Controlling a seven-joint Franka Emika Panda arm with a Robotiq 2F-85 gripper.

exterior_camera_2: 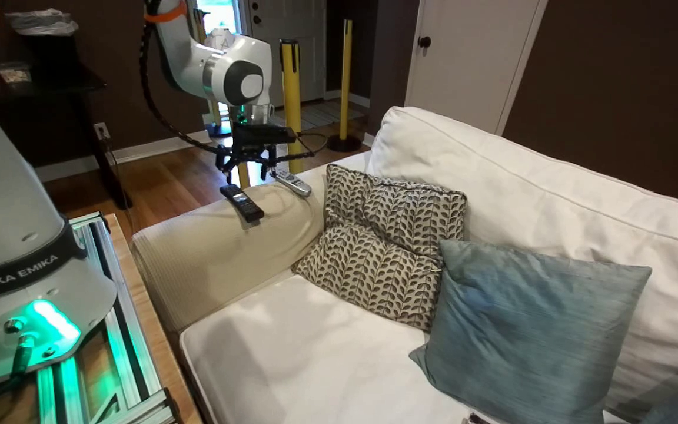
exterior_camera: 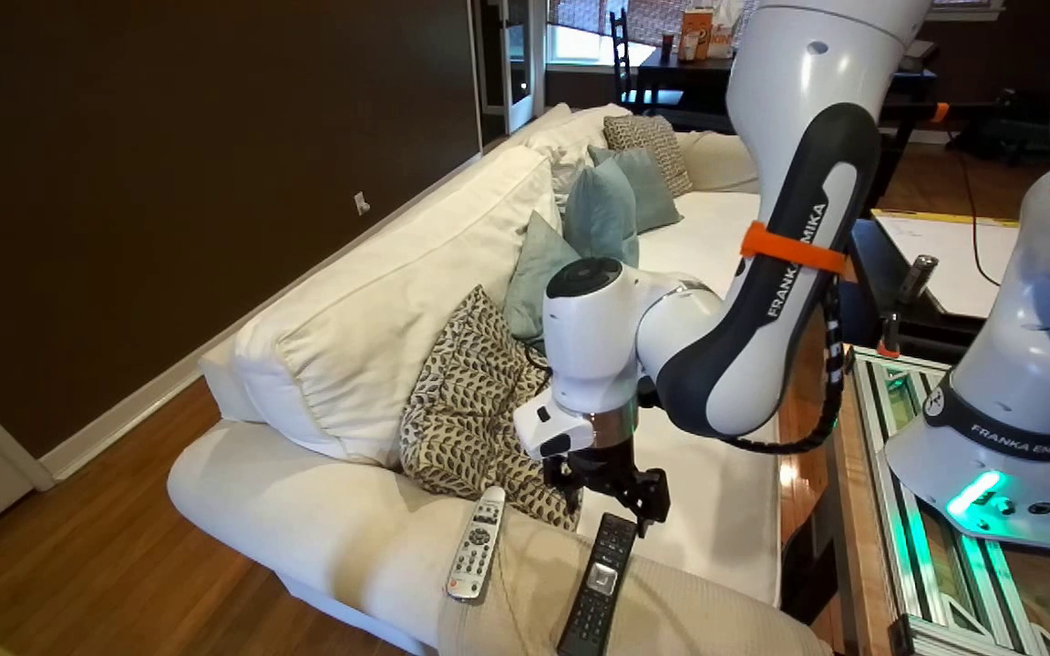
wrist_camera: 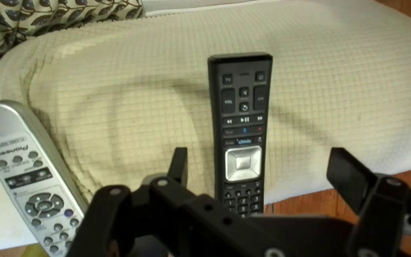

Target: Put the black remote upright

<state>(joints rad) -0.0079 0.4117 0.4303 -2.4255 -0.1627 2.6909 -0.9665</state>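
The black remote lies flat, buttons up, on the sofa's beige armrest. It has a silver square pad and also shows in an exterior view. In the wrist view the black remote runs lengthwise between the fingers, its lower end hidden behind the gripper. My gripper is open and empty, with a finger apart on each side of the remote. In both exterior views the gripper is above the armrest, over the remotes' area. The exact height above the remote is hard to tell.
A silver-grey remote lies beside the black one on the armrest, on the left in the wrist view. A leaf-patterned pillow leans near the armrest. A blue pillow sits farther along. The armrest drops to a wooden floor.
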